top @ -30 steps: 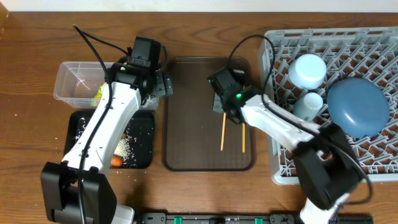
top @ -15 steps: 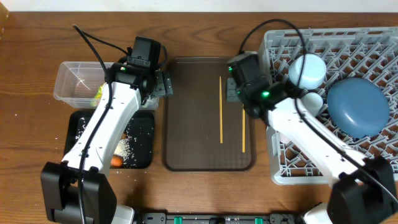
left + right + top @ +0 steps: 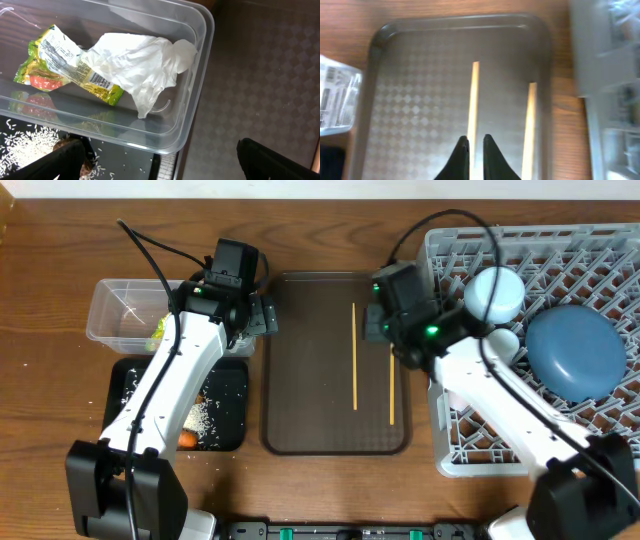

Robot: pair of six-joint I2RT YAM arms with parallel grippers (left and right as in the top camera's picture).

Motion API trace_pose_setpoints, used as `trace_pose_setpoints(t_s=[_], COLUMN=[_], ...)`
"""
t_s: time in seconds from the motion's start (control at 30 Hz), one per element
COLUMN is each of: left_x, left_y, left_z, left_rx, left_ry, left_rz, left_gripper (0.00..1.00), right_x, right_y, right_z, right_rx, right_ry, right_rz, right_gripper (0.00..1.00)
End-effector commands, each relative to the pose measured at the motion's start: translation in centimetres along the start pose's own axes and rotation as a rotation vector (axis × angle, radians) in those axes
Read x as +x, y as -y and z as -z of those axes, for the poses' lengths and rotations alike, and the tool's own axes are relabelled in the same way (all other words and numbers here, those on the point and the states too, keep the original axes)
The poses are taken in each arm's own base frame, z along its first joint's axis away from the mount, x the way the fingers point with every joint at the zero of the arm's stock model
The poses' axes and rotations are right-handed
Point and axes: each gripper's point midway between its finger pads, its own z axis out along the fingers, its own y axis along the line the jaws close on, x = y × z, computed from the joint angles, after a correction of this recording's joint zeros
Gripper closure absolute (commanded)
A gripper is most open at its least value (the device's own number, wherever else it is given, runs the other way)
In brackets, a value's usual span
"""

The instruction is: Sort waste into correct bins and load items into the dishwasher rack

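Note:
Two wooden chopsticks lie apart on the brown tray [image 3: 310, 380], the left one [image 3: 354, 355] and the right one [image 3: 391, 385]. Both show in the right wrist view, left [image 3: 473, 95] and right [image 3: 530, 120]. My right gripper [image 3: 475, 142] is slightly open and hovers above the left chopstick; in the overhead view it [image 3: 373, 325] is at the tray's right edge. My left gripper [image 3: 160, 165] is open and empty over the near right corner of the clear tub [image 3: 200, 75]. The tub holds a yellow-green wrapper [image 3: 60, 65] and white paper [image 3: 145, 65].
The black tray [image 3: 230, 395] in front of the clear tub [image 3: 110, 320] holds rice crumbs [image 3: 200, 418] and an orange piece [image 3: 187, 440]. The grey rack [image 3: 445, 430] on the right holds the dark-blue plate [image 3: 572, 355] and two pale upturned vessels [image 3: 495, 293].
My right gripper has moved from over the left chopstick's far end to the right, toward the rack. That chopstick now shows at full length on the tray. The left arm has not moved.

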Motion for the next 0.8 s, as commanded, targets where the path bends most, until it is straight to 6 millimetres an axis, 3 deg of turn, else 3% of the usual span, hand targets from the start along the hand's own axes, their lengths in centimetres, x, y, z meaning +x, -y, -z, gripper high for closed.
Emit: trace_pose_setpoints(t_s=[0.0,0.07,0.23,0.43,0.77], left_x=[0.3,0.3,0.3,0.3,0.3], left_y=[-0.4,-0.4,-0.4,-0.4,-0.4], left_z=[-0.5,-0.5,-0.5,-0.5,-0.5], left_rx=[-0.023,-0.023,-0.023,-0.023,-0.023], left_ry=[-0.013,-0.013,-0.013,-0.013,-0.013], left_rz=[-0.015,-0.014,-0.014,-0.014,-0.014], left_gripper=[0.02,0.02,0.02,0.02,0.02], right_x=[2.1,3.2,5.7,7.1,7.8], right_y=[-1.9,-2.9,-4.0,-2.7,-2.2], right_z=[-2.5,-3.9,-7.4,-9.2,-9.2], right_rx=[-0.017,-0.021,0.034,0.15,0.174], right_ry=[-0.05,-0.065,-0.065,-0.05,-0.069], right_rz=[-0.006,0.017,0.082,0.127,0.036], right_gripper=[0.86,0.74,0.61,0.6,0.64])
